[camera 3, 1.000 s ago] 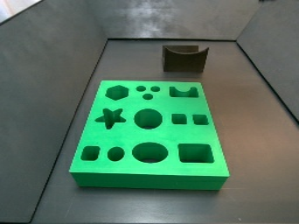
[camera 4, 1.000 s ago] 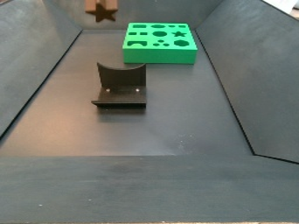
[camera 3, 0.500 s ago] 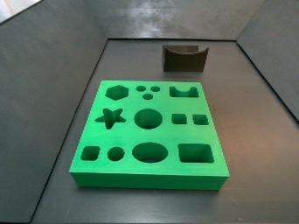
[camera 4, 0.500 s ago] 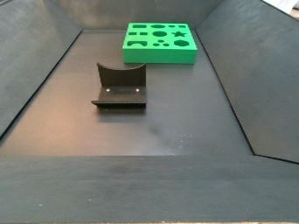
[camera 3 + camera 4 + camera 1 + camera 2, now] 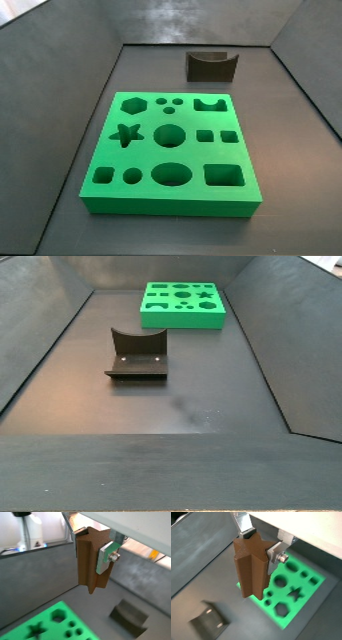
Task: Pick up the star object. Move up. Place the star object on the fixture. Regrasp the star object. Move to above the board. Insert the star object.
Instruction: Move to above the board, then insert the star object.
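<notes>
Tool (image 5: 261,548) with star object (image 5: 251,564) high above board (image 5: 292,587); fixture (image 5: 208,622) well aside.

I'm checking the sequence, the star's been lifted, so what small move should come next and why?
Probably carry it toward the board's star-shaped hole and lower. The gripper, out of both side views, holds the brown star object high above the floor between its fingers, and the fixture stands empty beside the green board.
</notes>
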You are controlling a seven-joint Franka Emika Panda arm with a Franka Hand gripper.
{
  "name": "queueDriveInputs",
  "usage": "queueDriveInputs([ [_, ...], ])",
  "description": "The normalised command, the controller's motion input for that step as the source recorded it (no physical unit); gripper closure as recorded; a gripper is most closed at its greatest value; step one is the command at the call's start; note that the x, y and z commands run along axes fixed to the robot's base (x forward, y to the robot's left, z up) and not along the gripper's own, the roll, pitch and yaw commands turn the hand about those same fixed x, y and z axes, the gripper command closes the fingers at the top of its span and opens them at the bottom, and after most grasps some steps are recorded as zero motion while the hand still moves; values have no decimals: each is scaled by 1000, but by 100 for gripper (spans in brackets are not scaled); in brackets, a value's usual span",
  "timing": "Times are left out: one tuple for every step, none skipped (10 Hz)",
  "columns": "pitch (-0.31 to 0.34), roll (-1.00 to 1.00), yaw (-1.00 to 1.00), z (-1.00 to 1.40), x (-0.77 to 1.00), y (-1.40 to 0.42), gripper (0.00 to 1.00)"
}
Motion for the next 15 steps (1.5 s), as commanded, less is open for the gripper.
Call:
queueDriveInputs([
  [-52, -1000, -41, 64, -178, -145, 100],
  [-42, -771, -35, 47, -120, -82, 100],
  [-40, -534, -23, 25, -90, -46, 100],
  [-36, -355, -17, 12, -67, -25, 100],
  [-24, -212, -10, 12, -45, -2, 100],
  [0, 0, 0, 0, 0, -66, 100],
  [-36, 10, -66, -34, -200, 0, 100],
  [0, 9, -183, -371, -3, -120, 100],
  [-10, 0, -454, -597, -100, -186, 100],
  [-63, 0, -414, -669, -94, -257, 100],
  [-203, -1, -266, -691, -134, -274, 100],
  [-260, 0, -114, -646, -166, -266, 100],
  [-179, 0, -214, -651, -140, -300, 100],
  [-120, -4, -554, -634, -191, -257, 100],
  [-16, -39, -820, -614, -94, -169, 100],
])
